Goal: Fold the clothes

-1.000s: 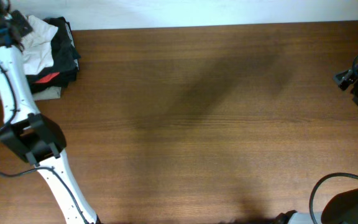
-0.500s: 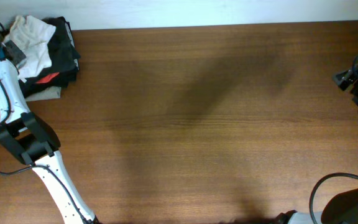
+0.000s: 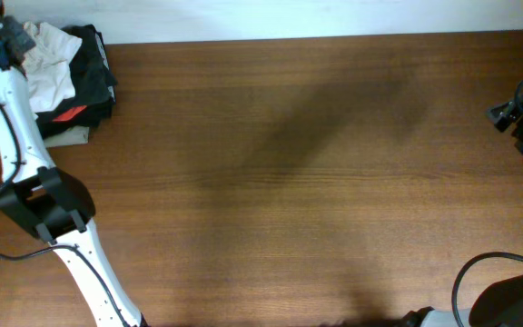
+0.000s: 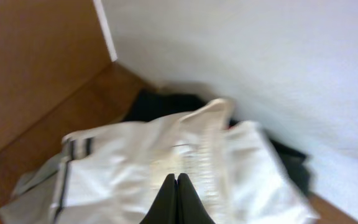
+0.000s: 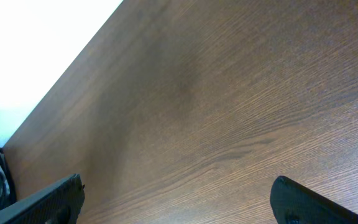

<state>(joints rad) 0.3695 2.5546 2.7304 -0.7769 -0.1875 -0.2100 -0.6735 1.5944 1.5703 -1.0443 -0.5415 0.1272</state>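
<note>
A pile of clothes lies at the table's far left corner: a white garment (image 3: 48,65) on top of black clothing (image 3: 95,65) with a red patch (image 3: 71,113). My left gripper (image 3: 14,36) is at the pile's left edge. In the left wrist view its fingers (image 4: 177,182) are shut and empty above the white garment (image 4: 135,162), with black cloth (image 4: 160,102) behind. My right gripper (image 3: 507,113) is at the far right edge, open and empty over bare wood (image 5: 179,199).
A beige cloth (image 3: 73,134) sticks out under the pile. The wooden table (image 3: 289,182) spans the view, with a white wall (image 4: 260,56) behind the pile. Cables (image 3: 479,268) lie at the front right.
My left gripper swung left and then back up over the pile's corner, and the white garment stayed in place. The right arm has not moved.
</note>
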